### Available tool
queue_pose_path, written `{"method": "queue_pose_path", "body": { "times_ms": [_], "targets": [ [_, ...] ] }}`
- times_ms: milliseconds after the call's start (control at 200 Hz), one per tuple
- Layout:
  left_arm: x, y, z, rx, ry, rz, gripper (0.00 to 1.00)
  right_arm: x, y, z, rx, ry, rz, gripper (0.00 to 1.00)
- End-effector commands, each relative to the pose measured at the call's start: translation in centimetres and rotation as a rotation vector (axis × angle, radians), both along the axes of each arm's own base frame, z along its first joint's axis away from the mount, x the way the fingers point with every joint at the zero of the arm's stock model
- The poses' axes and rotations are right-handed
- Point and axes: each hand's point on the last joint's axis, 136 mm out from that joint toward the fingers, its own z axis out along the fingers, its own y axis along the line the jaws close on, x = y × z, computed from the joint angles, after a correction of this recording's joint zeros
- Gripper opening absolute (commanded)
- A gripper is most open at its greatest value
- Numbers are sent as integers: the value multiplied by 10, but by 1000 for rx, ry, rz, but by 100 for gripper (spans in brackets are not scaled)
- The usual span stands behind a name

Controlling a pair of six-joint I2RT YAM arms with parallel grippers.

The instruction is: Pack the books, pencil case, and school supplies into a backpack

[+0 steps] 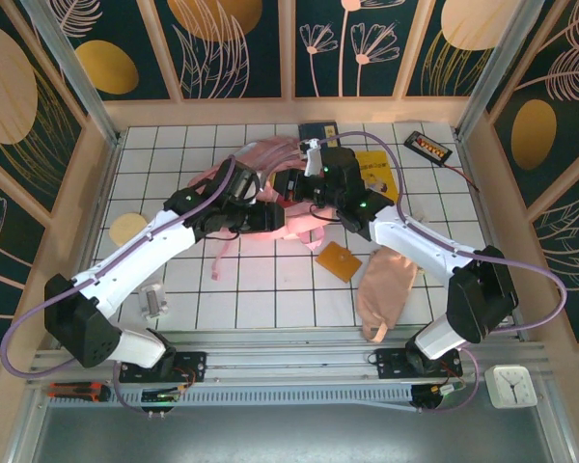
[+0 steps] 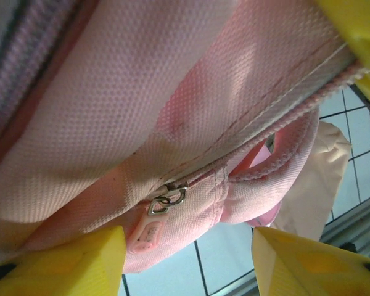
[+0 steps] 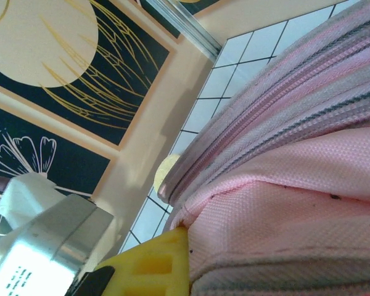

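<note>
The pink backpack (image 1: 270, 198) lies mid-table under both wrists. My left gripper (image 2: 188, 237) is open, its yellow fingers wide apart just below the backpack's seam, and a pink zipper pull (image 2: 149, 228) hangs by the left finger. My right gripper (image 1: 297, 183) is shut on the backpack (image 3: 296, 185). One yellow finger (image 3: 151, 265) presses into the pink fabric, which hides the other finger. The yellow book (image 1: 378, 174) lies to the right of the backpack, and the navy book (image 1: 318, 130) at its back right. The orange pad (image 1: 340, 260) and the peach pencil case (image 1: 386, 289) lie at front right.
A pale yellow disc (image 1: 127, 229) sits at the left, and a black gadget with red marks (image 1: 429, 147) at the back right. A small silver object (image 1: 152, 299) rests near the left arm's base. Walls close in the table on three sides.
</note>
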Motion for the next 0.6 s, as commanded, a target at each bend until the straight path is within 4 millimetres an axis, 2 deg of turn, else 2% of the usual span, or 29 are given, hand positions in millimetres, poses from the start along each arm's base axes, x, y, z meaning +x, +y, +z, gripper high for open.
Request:
{"method": "queue_pose_path", "body": {
  "times_ms": [0,325,385,540,595],
  "targets": [
    [4,14,0,106,-35,-6,54,1,7,55,106,-109,-4,0],
    [5,11,-18,150,-27,-72,46,1,11,61,104,-117,-15,0],
    [5,10,-21,156,-25,-78,41,1,12,63,105,-119,-16,0],
    [7,11,-30,183,-21,-89,37,0,15,67,103,-123,-18,0],
    [7,11,-33,185,-20,-93,29,0,14,68,100,-124,-23,0]
  ]
}}
